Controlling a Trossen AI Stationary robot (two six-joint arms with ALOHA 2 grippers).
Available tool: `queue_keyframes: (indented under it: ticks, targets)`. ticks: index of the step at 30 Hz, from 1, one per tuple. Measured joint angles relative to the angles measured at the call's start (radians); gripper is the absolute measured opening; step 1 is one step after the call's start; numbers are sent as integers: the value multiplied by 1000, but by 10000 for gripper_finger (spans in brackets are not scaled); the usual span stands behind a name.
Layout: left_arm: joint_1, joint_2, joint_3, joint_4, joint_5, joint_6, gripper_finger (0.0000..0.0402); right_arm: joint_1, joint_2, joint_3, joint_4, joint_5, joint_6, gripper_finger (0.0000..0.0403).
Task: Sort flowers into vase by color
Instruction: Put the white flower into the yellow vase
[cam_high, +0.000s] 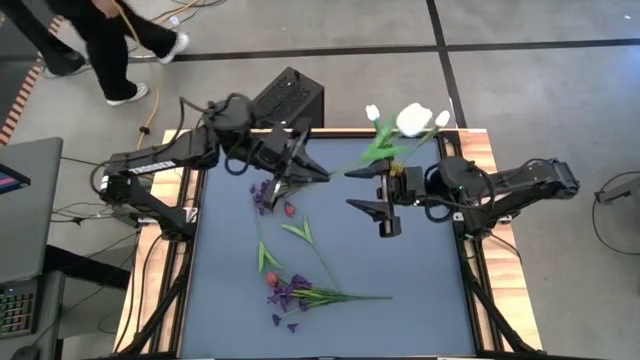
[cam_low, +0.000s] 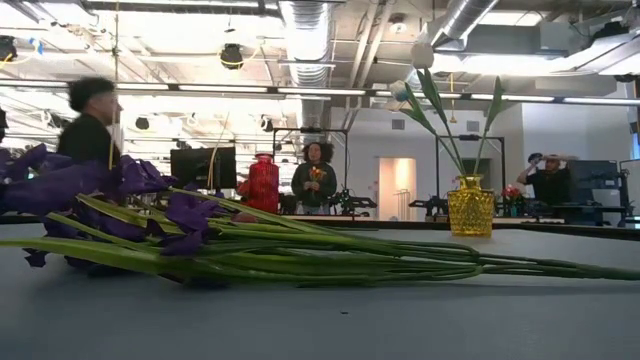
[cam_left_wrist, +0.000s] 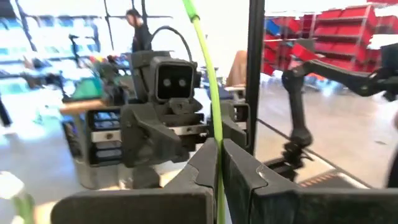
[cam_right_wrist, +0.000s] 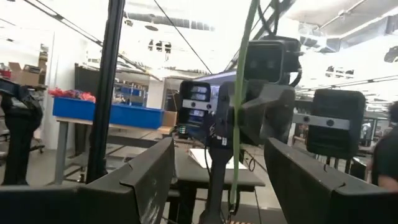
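Observation:
My left gripper (cam_high: 325, 175) (cam_left_wrist: 217, 146) is raised over the mat's far middle and shut on one thin green flower stem (cam_left_wrist: 208, 68). The stem bears a white tulip. My right gripper (cam_high: 385, 192) (cam_right_wrist: 221, 162) faces it, open. The stem (cam_right_wrist: 239, 124) stands just beyond its spread fingers without touching them. White tulips (cam_high: 412, 120) stand in a yellow vase (cam_low: 470, 205) at the far right. Purple flowers (cam_high: 262, 195) and a red bud (cam_high: 290, 210) lie on the mat. More purple flowers (cam_high: 295, 292) (cam_low: 150, 200) lie at the near middle. My left gripper pinches the thin stem (cam_left_wrist: 217, 134) between its two fingers. The fingers lie level, come from the table's left and cross the stem. The stem stands nearly upright, rises above the fingers and leans toward the far edge, clear of the table.
A black box (cam_high: 290, 95) sits beyond the far edge, and wooden rails (cam_high: 480, 150) frame the mat. A person (cam_high: 110, 40) walks past the far left corner, and others (cam_low: 318, 170) stand in the room behind. The mat's near right part (cam_high: 420, 300) is bare.

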Motion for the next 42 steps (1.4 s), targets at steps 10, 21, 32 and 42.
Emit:
queue_keyframes:
  ticks: [10,21,32,42]
  targets:
    - [-12,-114,-318,426,-113,-93,0,-26,19,84,-73,0,1,276]
    - [-11,-196,-613,687,-187,-133,0,-99,105,88,-35,-6,111,276]
    - [-12,-204,-703,704,-219,-138,0,-138,141,88,11,-59,169,276]
    - [-12,-204,-705,707,-251,-132,0,-163,141,88,7,-56,194,243]
